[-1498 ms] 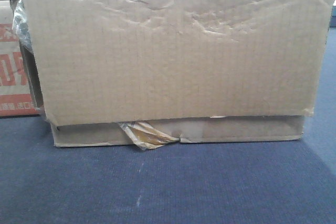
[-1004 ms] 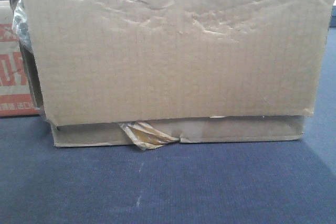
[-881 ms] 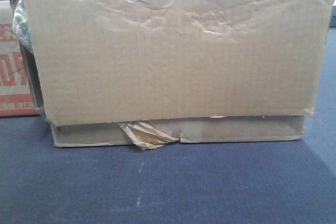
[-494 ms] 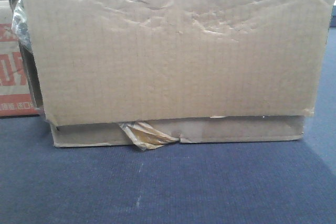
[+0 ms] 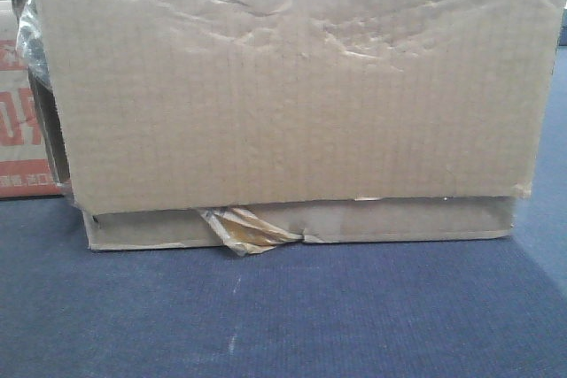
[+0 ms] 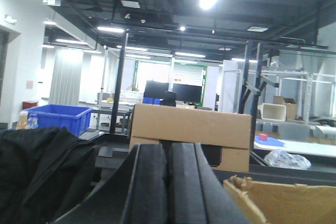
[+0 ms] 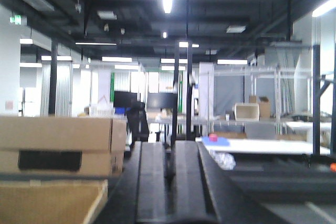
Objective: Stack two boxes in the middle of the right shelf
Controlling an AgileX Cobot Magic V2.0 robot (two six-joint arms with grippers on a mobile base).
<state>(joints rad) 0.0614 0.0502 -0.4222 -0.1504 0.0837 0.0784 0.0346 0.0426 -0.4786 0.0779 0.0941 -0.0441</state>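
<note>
Left gripper (image 6: 168, 182) (jaws pressed together) points at a brown carton (image 6: 191, 127).

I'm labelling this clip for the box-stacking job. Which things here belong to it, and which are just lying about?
Job:
tall box
flat box, beneath it

Lying about:
red-and-white carton
blue bin
plastic bag

Tall creased brown box (image 5: 292, 86) directly atop low flat taped box (image 5: 399, 221).
</note>
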